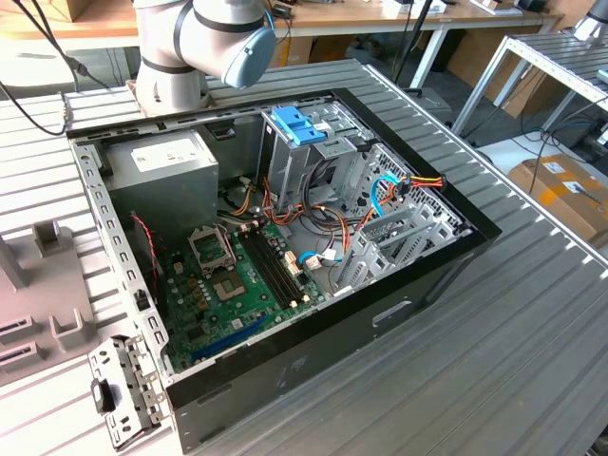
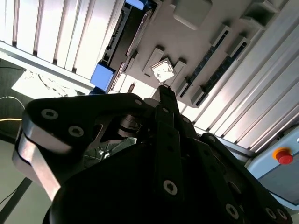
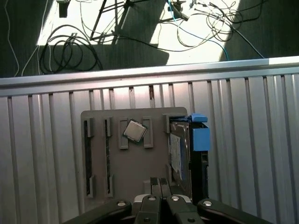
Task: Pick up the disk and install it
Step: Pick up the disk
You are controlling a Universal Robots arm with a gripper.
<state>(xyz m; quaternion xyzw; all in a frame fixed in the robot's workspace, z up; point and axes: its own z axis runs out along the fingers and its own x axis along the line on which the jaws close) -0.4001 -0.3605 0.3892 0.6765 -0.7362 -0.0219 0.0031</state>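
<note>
The disk stands on edge in the outermost slot of a grey holder tray; its light blue carrier sticks out at one end. In the second wrist view the disk and its blue carrier end lie beyond the fingertips. My gripper hovers above the tray, beside the disk and apart from it. Its black fingers are shut together with nothing between them. A small square processor chip rests askew on the tray between two slots.
The open computer case lies on the ribbed metal table, with a metal drive cage and its blue latch at the back. The grey tray sits at the exterior view's left. Cables lie on the floor past the table edge.
</note>
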